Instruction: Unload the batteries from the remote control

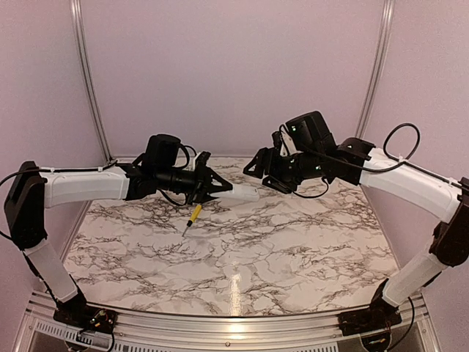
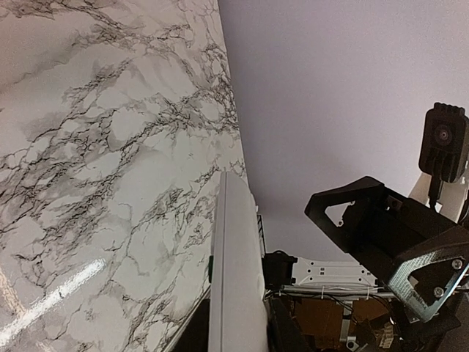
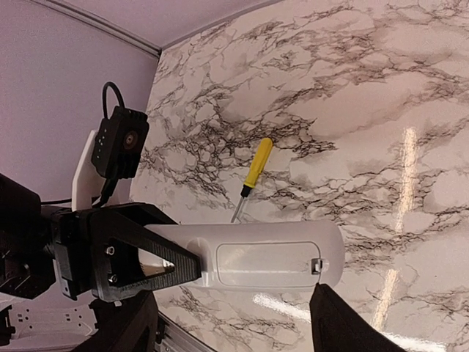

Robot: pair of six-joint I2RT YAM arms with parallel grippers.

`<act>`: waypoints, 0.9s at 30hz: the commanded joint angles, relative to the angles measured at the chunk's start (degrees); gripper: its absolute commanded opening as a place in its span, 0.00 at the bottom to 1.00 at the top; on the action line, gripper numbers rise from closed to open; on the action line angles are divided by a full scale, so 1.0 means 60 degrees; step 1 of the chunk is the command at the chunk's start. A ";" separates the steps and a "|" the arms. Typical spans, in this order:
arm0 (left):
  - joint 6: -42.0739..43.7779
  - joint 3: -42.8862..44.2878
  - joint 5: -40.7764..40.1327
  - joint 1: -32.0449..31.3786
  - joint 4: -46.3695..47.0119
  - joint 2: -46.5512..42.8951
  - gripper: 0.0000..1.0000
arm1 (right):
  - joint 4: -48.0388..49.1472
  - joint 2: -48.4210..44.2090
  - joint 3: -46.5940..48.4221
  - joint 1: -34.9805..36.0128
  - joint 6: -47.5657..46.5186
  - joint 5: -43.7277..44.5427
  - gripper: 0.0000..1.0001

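None of the batteries is out as far as I can see: this job has barely started. The left gripper [image 1: 211, 188] has its fingers clamped on one end of the remote control [image 1: 240, 193], holding it level in the air above the desk [image 1: 293, 249]. In my right wrist view the remote's battery cover [image 3: 267, 264] is seated flush in its recess. A small latch [image 3: 316, 265] sits at the remote's free end, so the batteries themselves are hidden under the cover. The right gripper [image 1: 258, 164] hangs just off that free end with its fingers spread and nothing between them; I cannot tell whether one finger is touching the remote yet. A yellow-handled screwdriver [image 3: 255, 172] lies on the desk below the remote, held by neither arm. By my reckoning, everything is left to do: release the latch, take the cover off, then get both cells out. The cover looks like the first obstacle, and I judge the right arm is placed to work on it.
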 commanded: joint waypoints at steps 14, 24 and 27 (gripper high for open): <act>-0.0695 -0.0350 0.0218 0.0006 0.1218 -0.0596 0.00 | 0.0958 0.0141 -0.0284 -0.0037 0.0055 -0.0276 0.70; -0.0878 -0.0564 0.0226 0.0008 0.1588 -0.0762 0.00 | 0.1482 -0.0023 -0.0706 -0.0213 0.0213 -0.0625 0.70; -0.0900 -0.0579 0.0259 0.0006 0.1688 -0.0784 0.00 | 0.1535 -0.0061 -0.0795 -0.0226 0.0229 -0.0636 0.70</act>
